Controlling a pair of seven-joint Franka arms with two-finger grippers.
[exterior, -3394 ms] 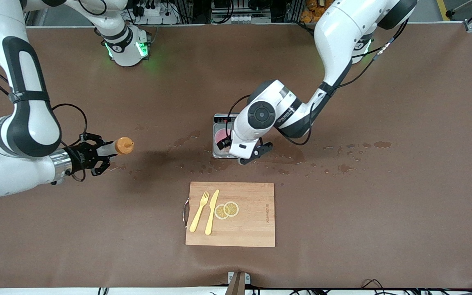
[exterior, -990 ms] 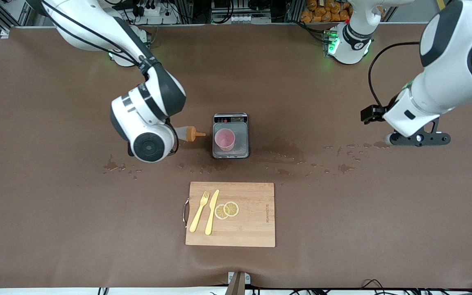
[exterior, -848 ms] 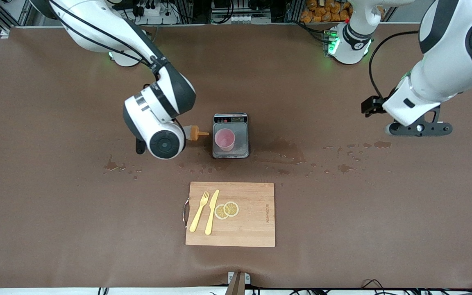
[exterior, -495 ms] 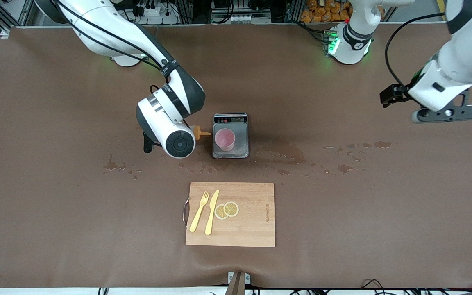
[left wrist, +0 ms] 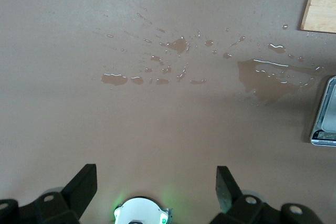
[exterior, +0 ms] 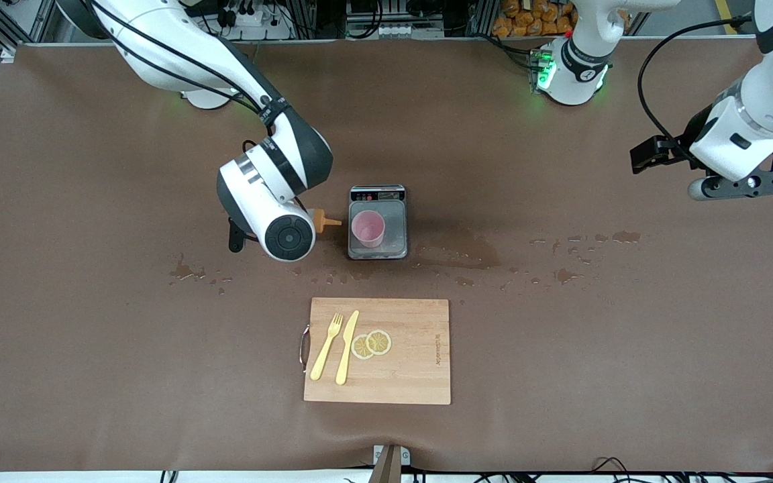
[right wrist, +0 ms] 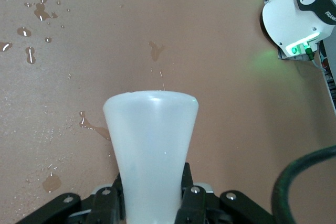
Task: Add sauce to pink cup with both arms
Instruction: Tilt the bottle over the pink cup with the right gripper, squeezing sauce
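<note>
The pink cup (exterior: 368,229) stands upright on the grey plate of a small scale (exterior: 393,231) at the table's middle. My right gripper (right wrist: 151,184) is shut on the sauce, whose translucent white body (right wrist: 151,135) fills the right wrist view. In the front view the right wrist hides that gripper. Only the sauce's orange cap (exterior: 321,221) shows, lying level beside the scale with its nozzle toward the cup and its tip short of the rim. My left gripper (exterior: 746,184) (left wrist: 155,184) hangs open with nothing in it over the left arm's end of the table.
A wooden cutting board (exterior: 420,376) lies nearer the front camera than the scale, with a yellow fork (exterior: 327,347), a yellow knife (exterior: 347,347) and two lemon slices (exterior: 372,343). Wet spills (exterior: 457,251) spread beside the scale toward the left arm's end.
The right arm carried the sauce closer to the scale, then eased back slightly. The left arm drew away from the scale toward its own end, its gripper staying open.
</note>
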